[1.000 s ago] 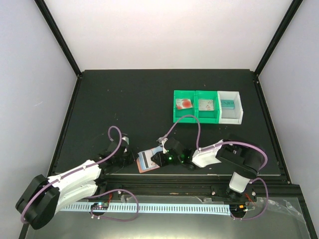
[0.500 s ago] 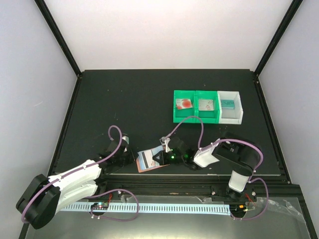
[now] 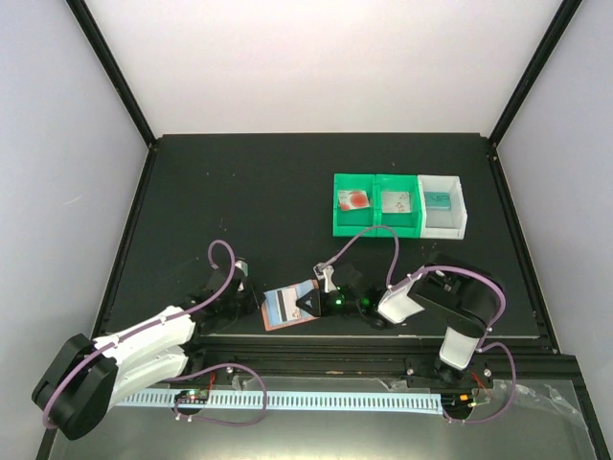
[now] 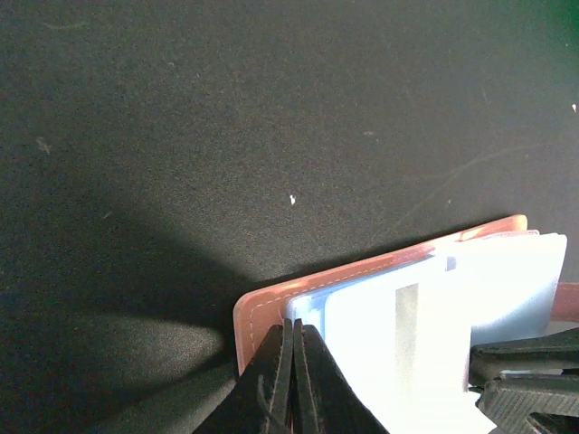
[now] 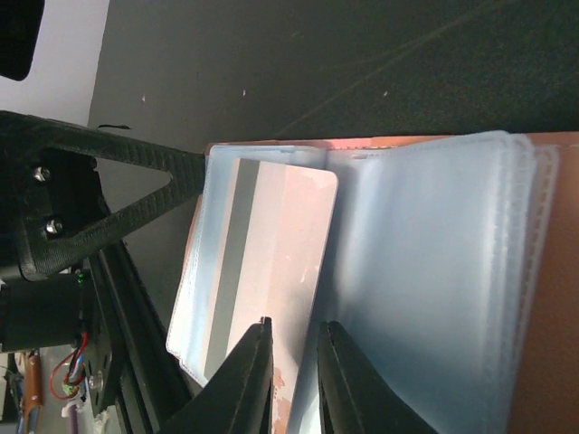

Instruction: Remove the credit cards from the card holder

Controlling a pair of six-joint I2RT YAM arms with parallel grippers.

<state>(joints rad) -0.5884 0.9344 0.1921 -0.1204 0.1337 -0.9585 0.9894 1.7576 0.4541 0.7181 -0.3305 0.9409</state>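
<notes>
Caught, from right wrist only, card beneath barely parted fingers of right gripper. Found left gripper clenched atop holder by desk's near edge; bins beyond.

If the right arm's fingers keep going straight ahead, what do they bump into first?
Most likely the credit card with the grey stripe, tucked in a clear sleeve of the card holder. The right gripper points right along it. Depth is hard to judge, so it might slide just over the card.
</notes>
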